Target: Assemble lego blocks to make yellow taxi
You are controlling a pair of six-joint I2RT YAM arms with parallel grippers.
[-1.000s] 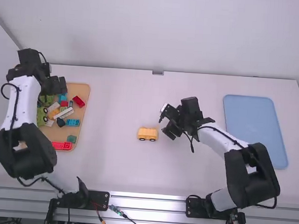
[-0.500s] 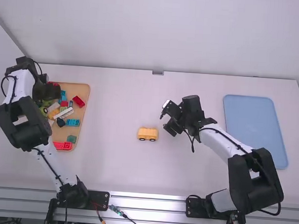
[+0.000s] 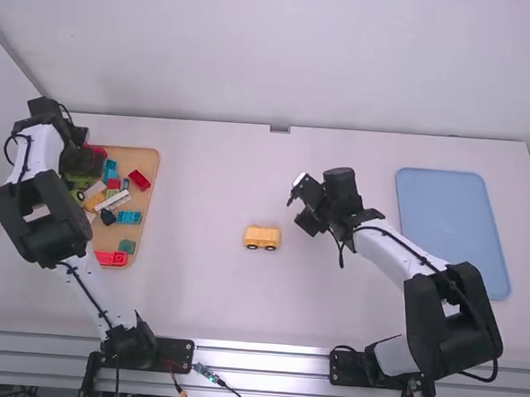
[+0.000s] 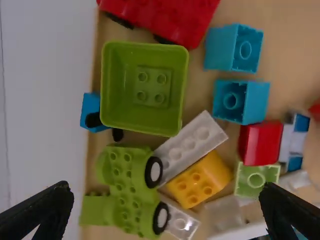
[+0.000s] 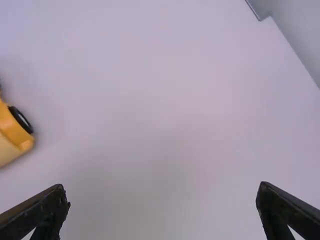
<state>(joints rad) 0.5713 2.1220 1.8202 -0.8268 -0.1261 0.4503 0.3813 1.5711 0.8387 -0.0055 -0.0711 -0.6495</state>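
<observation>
Yellow wheeled toy car point(image 3: 262, 238), nearest item of interest: stands on its wheels at mid-table, between the arms, probably parked there as the taxi under assembly, within reach of both.

Right gripper point(image 5: 162, 186): just beyond the car and to its right, jaws wide apart, nothing clamped; likely a waiting position, clear of the car but ready to steady it.

Left gripper point(image 4: 165, 186): above the tan tray point(image 3: 154, 178), jaws wide apart, empty; presumably placed for picking. Yellow studded brick point(image 4: 200, 180) lies in the tray against a white studded brick point(image 4: 192, 145), a plausible next part; close neighbours could foul the fingers. Green open box point(image 4: 145, 90) and red toy vehicle point(image 4: 162, 15) lie farther up the tray.

Change vs. 1.0 s ago: left gripper has shifted leftward over the tray; right gripper sits slightly farther from the car. Car unmoved.
</observation>
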